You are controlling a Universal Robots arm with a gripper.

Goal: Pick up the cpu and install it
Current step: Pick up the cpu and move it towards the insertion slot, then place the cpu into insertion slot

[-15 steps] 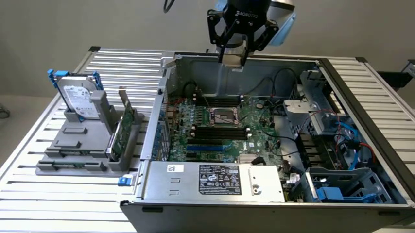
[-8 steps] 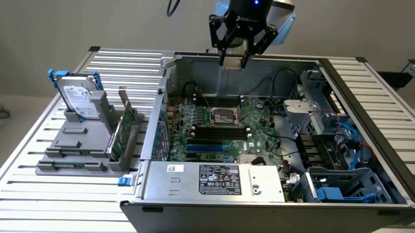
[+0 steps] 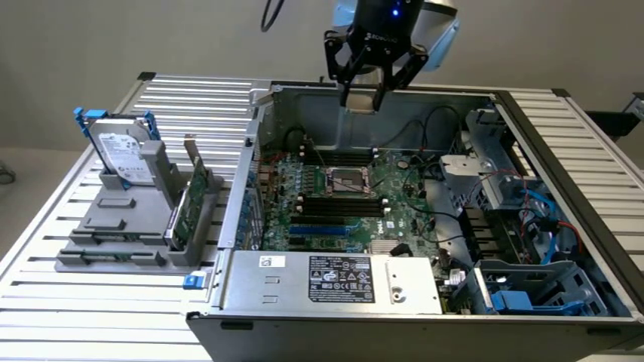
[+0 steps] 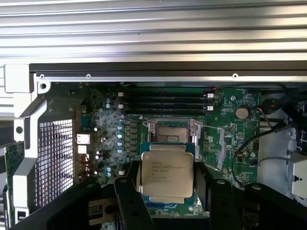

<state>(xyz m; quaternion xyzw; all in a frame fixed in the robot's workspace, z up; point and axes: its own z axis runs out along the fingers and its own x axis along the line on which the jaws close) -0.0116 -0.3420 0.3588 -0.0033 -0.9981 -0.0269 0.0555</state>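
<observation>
The pickup looks done and the carry is in hand: the gripper [image 3: 360, 99] hangs above the open computer case [image 3: 563, 196], near its far wall, jaws closed partway onto two opposite edges of the cpu [image 4: 167, 173], held flat with its metal top up. The empty socket [image 4: 169, 132] lies lower on the motherboard [image 4: 225, 139], apart from the chip. Seating it, I judge, calls for squaring the chip to the socket frame and descending straight. Room is tight: memory slots [image 3: 342, 204] run just beside the socket and black cables [image 3: 427, 128] loop near it, though the case stands open above. The desk [image 3: 191, 90] carries the case.
</observation>
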